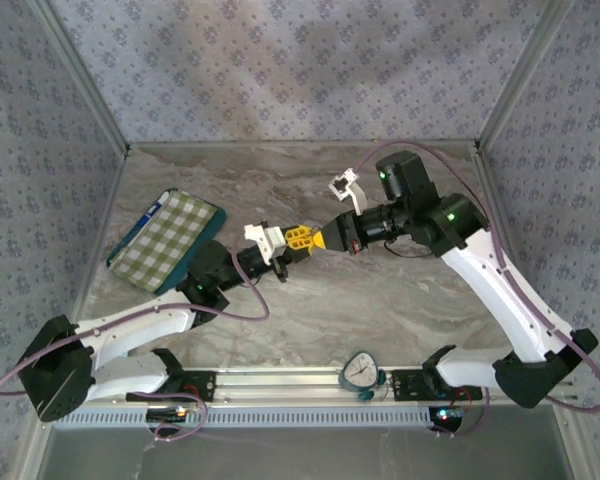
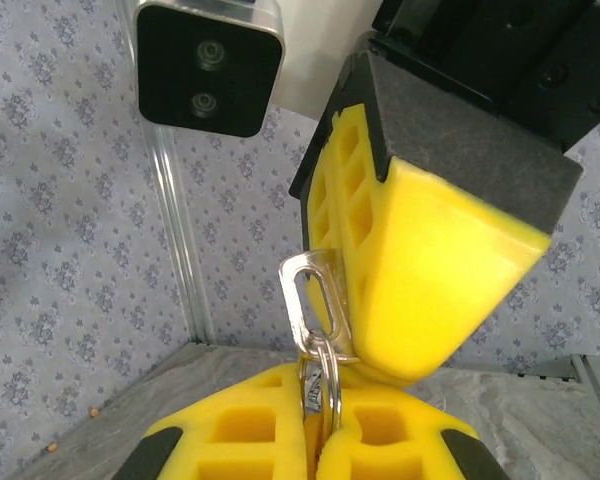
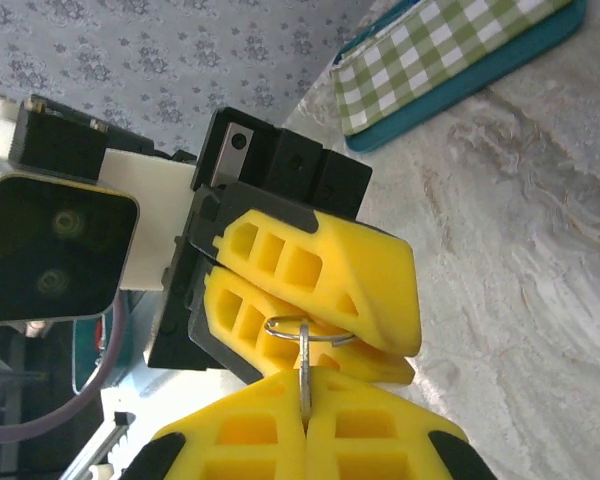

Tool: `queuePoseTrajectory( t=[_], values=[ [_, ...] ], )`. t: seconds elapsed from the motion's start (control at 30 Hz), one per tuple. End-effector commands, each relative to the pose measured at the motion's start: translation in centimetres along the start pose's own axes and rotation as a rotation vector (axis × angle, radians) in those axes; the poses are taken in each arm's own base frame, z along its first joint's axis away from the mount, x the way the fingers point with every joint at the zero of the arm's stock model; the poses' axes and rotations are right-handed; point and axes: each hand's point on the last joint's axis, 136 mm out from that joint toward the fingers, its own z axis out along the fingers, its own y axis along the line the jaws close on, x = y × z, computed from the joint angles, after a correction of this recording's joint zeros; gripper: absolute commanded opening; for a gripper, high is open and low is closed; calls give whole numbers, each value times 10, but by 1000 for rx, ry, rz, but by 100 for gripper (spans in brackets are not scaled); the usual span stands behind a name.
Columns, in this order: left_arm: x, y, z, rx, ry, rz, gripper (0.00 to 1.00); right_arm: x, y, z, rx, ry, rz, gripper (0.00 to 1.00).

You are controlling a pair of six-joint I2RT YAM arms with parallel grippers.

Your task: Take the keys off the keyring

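Left wrist view: the key (image 2: pixel 309 296), a flat silvery piece with a slotted head, hangs in mid-air over the table (image 1: pixel 380 300), threaded on the keyring (image 2: pixel 322 372). The left gripper (image 2: pixel 318 428) is clamped tight on the ring's coils. The right gripper (image 3: pixel 307 418), fully closed, pinches the key's blade. Best, I judge, to hold the ring firm and walk the key round the coil towards its split end, never yanking.

Light is bright and diffuse; uneven pale patches lie on the far wall (image 1: pixel 300 70), soft shadows on the table (image 1: pixel 380 300). Wrist views: nearest foreground slightly soft, yellows saturated.
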Motion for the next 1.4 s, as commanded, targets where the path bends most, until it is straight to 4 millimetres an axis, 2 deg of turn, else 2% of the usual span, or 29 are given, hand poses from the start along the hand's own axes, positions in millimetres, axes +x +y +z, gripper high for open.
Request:
queuePoseTrajectory(
  t=[0.0, 0.23, 0.37, 0.43, 0.8, 1.03, 1.37],
  values=[
    [-30, 10, -1, -47, -46, -24, 0, -8, 4, -13, 57, -86, -142, 0],
    [-43, 10, 0, -44, 1, -43, 0, -6, 9, -28, 136, -249, -420, 0],
    [-52, 11, 1, -47, 20, -46, 0, -7, 14, -43, 181, -367, -574, 0],
    [-55, 11, 2, -42, 25, -50, 0, 2, 6, -41, 206, -372, -612, 0],
    [-61, 10, 7, -27, 64, -92, 0, 23, 22, -56, 209, -451, -857, 0],
    [-64, 12, 8, -37, 73, -86, 0, 38, 22, -55, 231, -443, -953, 0],
    [-61, 13, 10, -35, 105, -81, 0, 61, 24, -37, 248, -318, -1083, 0]
  ],
)
